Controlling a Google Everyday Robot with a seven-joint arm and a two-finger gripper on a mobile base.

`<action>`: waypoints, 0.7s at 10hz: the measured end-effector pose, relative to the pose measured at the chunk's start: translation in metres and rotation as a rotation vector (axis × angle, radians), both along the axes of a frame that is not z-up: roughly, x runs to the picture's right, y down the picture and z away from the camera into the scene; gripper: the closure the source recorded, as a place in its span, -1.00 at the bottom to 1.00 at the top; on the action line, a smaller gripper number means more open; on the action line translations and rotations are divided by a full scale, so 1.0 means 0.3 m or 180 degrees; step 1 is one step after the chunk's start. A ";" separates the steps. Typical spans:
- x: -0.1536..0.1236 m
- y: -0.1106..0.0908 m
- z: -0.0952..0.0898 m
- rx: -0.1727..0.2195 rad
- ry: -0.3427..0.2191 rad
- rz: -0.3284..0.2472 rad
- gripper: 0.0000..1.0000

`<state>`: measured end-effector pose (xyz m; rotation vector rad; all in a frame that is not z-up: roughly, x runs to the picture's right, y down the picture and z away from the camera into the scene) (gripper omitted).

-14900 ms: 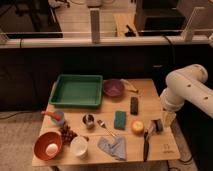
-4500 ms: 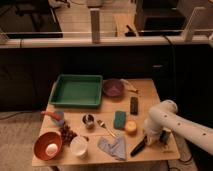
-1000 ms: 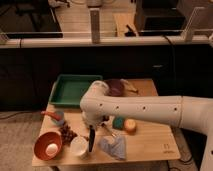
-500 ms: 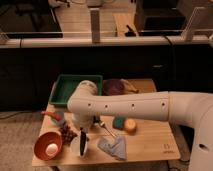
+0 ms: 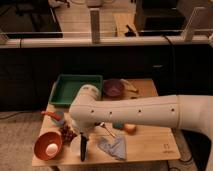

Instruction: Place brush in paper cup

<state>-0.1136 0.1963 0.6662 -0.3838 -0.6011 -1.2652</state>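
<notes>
- Right now my arm (image 5: 140,112) reaches in from the right edge of the frame and crosses the table (image 5: 150,150) toward its lower-left part.
- My gripper (image 5: 82,137) hangs at the arm's end, low and left of the frame's centre, pointing down.
- It is clamped on the brush (image 5: 83,150), which hangs upright beneath it as a dark, slim vertical shape.
- The paper cup (image 5: 75,145) stands at the front left of the table, right at the brush; only a pale part of it shows to the left of the handle.
- I cannot tell whether the brush's lower end is inside the cup or just in front of it.
- Just left of the cup sits the orange bowl (image 5: 41,150) with a pale rounded object (image 5: 52,148) inside.
- To the right of the brush, a grey-blue cloth (image 5: 114,147) lies crumpled on the tabletop, near but apart from it.
- Further right of the cloth, and a little higher in the frame, rests a small orange fruit (image 5: 130,128).
- At the back of the table, above my arm in the frame, lie the green tray (image 5: 67,92) and, just to its right, a purple bowl (image 5: 113,88).
</notes>
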 end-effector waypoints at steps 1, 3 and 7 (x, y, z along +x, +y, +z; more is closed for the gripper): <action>0.017 0.004 -0.030 0.0031 -0.0046 -0.0001 1.00; 0.029 0.016 -0.064 0.0042 -0.0132 -0.0032 1.00; -0.012 0.094 -0.135 -0.0108 -0.0617 -0.0346 1.00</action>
